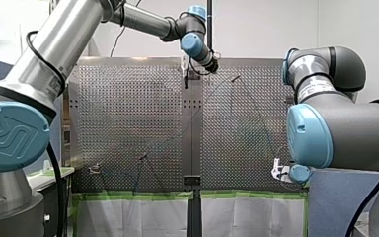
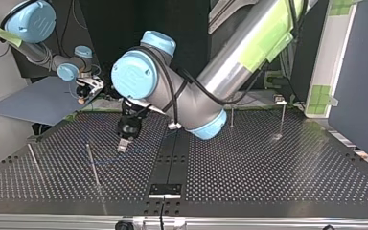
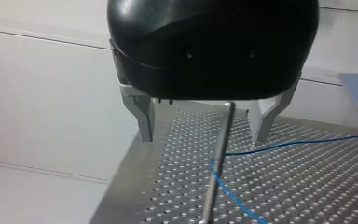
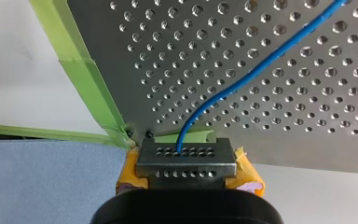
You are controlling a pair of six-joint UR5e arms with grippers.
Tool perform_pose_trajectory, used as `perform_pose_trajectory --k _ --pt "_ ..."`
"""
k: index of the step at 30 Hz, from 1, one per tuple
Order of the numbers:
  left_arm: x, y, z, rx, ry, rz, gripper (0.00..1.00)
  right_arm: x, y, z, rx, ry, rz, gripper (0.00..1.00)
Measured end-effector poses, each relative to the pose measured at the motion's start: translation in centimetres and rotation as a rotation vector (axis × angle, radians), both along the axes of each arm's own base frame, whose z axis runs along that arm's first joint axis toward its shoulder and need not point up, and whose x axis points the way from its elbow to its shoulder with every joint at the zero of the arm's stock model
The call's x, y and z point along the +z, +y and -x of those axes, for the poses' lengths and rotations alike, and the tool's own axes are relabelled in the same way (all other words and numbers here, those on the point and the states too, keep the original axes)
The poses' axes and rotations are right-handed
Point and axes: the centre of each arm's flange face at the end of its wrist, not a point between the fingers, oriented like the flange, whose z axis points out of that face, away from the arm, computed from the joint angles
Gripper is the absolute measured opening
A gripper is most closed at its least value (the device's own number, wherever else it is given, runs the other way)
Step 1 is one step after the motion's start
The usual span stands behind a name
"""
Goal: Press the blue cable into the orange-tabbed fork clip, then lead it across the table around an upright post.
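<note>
The blue cable [image 3: 279, 145] bends around a thin upright metal post [image 3: 219, 158] and runs off across the perforated table [image 3: 307, 186]. My left gripper [image 3: 201, 140] is open, its metal fingers [image 3: 144, 123] standing either side of the post's top without touching it. In the top view it [image 2: 123, 146] hangs just above the table beside that post [image 2: 93, 165]. My right gripper [image 4: 186, 161], with yellow pads, is shut on the blue cable [image 4: 261, 63] at the table's taped corner. A small clip [image 1: 94, 169] sits near the front view's lower left.
More upright posts stand on the table [image 2: 231, 117] [image 2: 282, 120] [image 2: 33, 160]. Green tape [image 4: 88, 84] lines the table's edge by my right gripper. A black strip [image 2: 172, 153] runs down the table's middle.
</note>
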Motion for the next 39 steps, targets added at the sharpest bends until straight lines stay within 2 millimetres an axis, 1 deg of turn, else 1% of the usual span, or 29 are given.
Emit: perform_pose_trajectory --k 6,12,19,24,39 --pt "1.4 1.7 0.2 0.013 -0.032 0.048 0.99 0.0 0.0 0.0 0.001 0.002 -0.003 0.00" --pt "2.7 3.0 1.0 0.015 -0.056 0.114 0.99 0.0 0.0 0.0 0.001 0.002 -0.003 0.00" --pt "4.3 3.5 3.1 -0.036 -0.077 0.206 0.99 0.0 0.0 -0.1 0.003 0.004 -0.002 0.00" --pt "5.1 4.1 4.3 -0.049 -0.102 0.241 0.99 0.0 0.0 -0.1 0.004 0.005 -0.002 0.00" --pt "7.6 6.6 7.6 -0.060 -0.199 0.316 0.99 0.0 0.0 -0.2 0.007 0.010 -0.001 0.00"
